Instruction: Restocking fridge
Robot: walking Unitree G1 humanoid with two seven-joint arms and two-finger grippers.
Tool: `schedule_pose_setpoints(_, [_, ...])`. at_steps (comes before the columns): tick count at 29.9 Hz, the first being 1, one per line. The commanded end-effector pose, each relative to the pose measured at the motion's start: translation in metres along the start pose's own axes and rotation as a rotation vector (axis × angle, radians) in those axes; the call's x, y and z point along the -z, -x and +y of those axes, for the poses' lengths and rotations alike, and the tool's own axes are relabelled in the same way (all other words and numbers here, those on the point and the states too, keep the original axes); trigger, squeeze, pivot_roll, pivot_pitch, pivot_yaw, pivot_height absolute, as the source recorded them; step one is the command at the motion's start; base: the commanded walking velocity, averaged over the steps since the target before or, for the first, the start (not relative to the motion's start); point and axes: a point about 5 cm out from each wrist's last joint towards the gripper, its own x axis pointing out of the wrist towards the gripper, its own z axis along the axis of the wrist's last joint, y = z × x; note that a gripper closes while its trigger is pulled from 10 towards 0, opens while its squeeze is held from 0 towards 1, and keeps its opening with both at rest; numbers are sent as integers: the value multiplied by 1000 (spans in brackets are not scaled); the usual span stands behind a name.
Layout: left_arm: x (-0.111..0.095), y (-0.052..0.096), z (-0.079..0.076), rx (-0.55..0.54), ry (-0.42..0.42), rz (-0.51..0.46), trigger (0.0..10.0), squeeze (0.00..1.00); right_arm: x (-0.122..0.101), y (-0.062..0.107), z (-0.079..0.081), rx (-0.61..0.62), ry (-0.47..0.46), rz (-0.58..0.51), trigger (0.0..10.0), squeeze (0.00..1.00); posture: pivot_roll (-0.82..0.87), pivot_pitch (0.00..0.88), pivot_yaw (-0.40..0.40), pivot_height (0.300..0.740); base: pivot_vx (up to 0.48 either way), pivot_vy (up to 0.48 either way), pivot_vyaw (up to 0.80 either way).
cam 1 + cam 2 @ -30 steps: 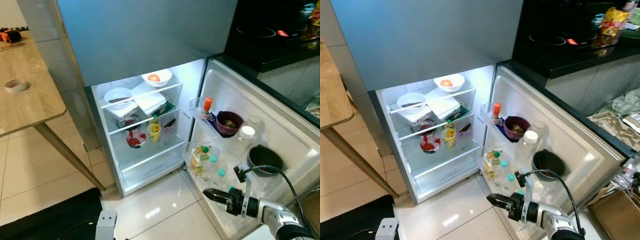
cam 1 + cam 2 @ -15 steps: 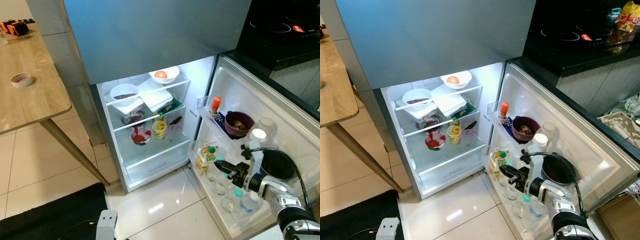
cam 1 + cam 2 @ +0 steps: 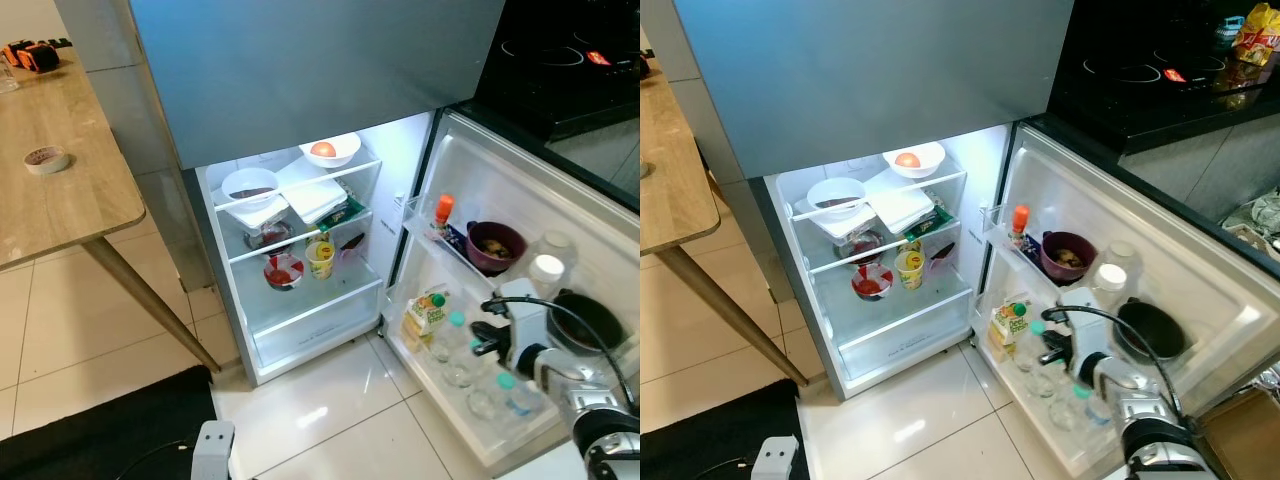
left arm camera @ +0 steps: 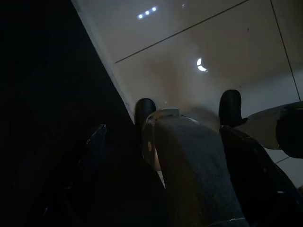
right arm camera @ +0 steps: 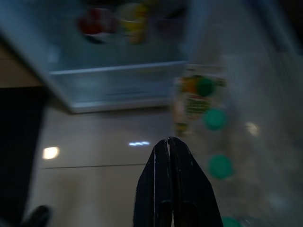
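The fridge (image 3: 300, 330) stands open and lit, its door (image 3: 520, 210) swung to my right. On the door's lower shelf stand a juice carton (image 3: 425, 318) and clear bottles with green caps (image 3: 455, 320). My right gripper (image 3: 477, 348) hovers at this shelf just over the bottles, fingers (image 5: 169, 189) pressed shut with nothing between them. In the right wrist view the carton (image 5: 193, 97) and green caps (image 5: 215, 119) are blurred, ahead of the fingertips. The left wrist view is dark, showing floor tiles.
The upper door shelf holds an orange-capped bottle (image 3: 442, 212), a purple bowl (image 3: 493, 245), a white-lidded jar (image 3: 546, 270) and a black pan (image 3: 583, 320). Inside are bowls (image 3: 250, 186), a yellow cup (image 3: 320, 258) and fruit (image 3: 322, 149). A wooden table (image 3: 60, 190) stands left and a black mat (image 3: 110, 430) lies on the floor.
The right gripper rose from beside the door's bottom edge to the lower door shelf, then drew back slightly to the right. The head view also shifted.
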Motion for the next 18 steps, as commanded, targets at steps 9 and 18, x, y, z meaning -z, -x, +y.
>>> schedule_pose_setpoints(9, [2,1,2,4,-32,13,10000,0,1,6,-16,125,-168,-72,10000,0,-34,0,-44,740,0,0,0])
schedule_pose_setpoints(18, [5,4,11,-13,-26,19,10000,0,56,13,14,75,-264,96,10000,0,-32,0,-47,740,0,0,0])
